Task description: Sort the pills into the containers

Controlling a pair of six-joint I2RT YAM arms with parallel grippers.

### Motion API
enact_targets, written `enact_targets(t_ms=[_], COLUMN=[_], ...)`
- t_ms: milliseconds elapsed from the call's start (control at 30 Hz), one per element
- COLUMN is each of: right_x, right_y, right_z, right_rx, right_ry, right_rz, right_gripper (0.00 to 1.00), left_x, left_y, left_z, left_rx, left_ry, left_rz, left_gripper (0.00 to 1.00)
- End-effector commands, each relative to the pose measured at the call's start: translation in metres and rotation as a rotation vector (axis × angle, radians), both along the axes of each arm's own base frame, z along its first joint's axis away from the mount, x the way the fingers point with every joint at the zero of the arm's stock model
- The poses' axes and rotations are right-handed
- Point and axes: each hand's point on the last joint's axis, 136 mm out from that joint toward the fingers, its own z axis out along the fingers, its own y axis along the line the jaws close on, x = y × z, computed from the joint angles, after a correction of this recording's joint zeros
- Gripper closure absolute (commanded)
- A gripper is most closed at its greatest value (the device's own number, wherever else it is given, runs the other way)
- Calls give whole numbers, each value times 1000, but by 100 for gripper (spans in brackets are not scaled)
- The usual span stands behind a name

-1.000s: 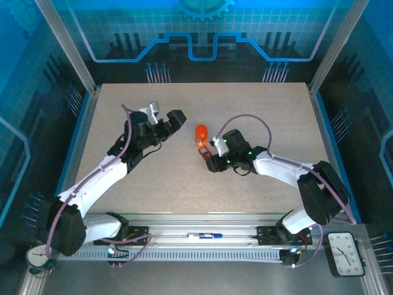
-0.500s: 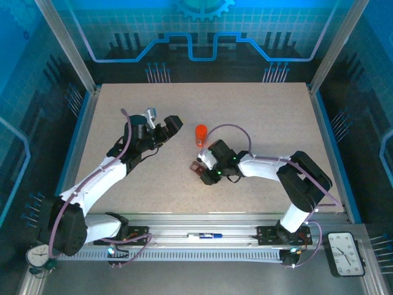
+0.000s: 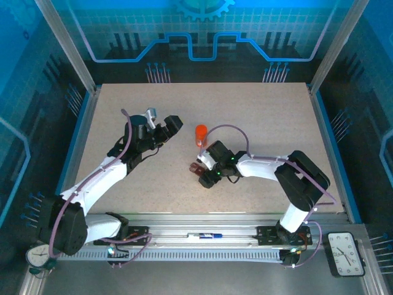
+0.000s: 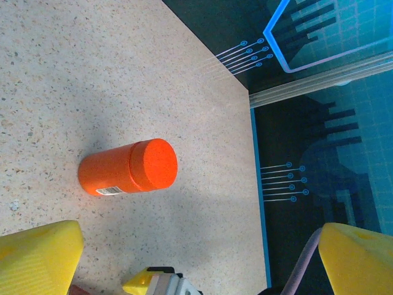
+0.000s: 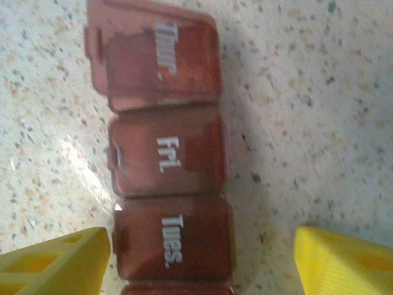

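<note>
The containers (image 5: 166, 166) form a dark red-brown bar lying flat on the speckled table, lids marked Thur., Fri. and Tues. The Thur. lid sits slightly askew. My right gripper (image 5: 202, 264) hangs open over the Tues. end, with the bar nearer its left fingertip (image 5: 55, 261) and bare table before the right one. From above, the right gripper (image 3: 201, 172) partly covers the containers (image 3: 196, 167). The orange pill bottle (image 3: 201, 134) stands capped just beyond. My left gripper (image 3: 163, 121) is open, left of the bottle (image 4: 129, 167), and holds nothing. The pills are out of view.
The table's blue right edge (image 4: 256, 160) borders a dark wall in the left wrist view. A pen (image 3: 206, 235) lies on the rail by the arm bases. A clock (image 3: 347, 253) sits at the near right corner.
The right gripper moved down and slightly toward the near side, away from the bottle, with the containers, and its jaws then opened. The left arm shifted only slightly.
</note>
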Motion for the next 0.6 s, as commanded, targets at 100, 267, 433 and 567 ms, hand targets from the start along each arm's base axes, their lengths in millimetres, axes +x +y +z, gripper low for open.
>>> enact_targets(t_ms=[100,267,433,567], right_x=[-10,2,23,40], right_y=[-32,-48,-66,-74], right_z=[-4,-4,1,8], right_rx=[-104,-163,-192,-169], right_ry=[-3,-12,-18,-16], right_rz=[-105,-201,-308,-366], right_gripper=[21,27,31,31], left_x=[6,7,5,4], left_y=[-4,-5,-5,-6], left_z=[14,14,14,13], left_rx=[-1,9,22,32], left_ry=[-41,-38,-38,-36], left_rz=[-24,-35,-45,-55], left_gripper=[1,1,1,1])
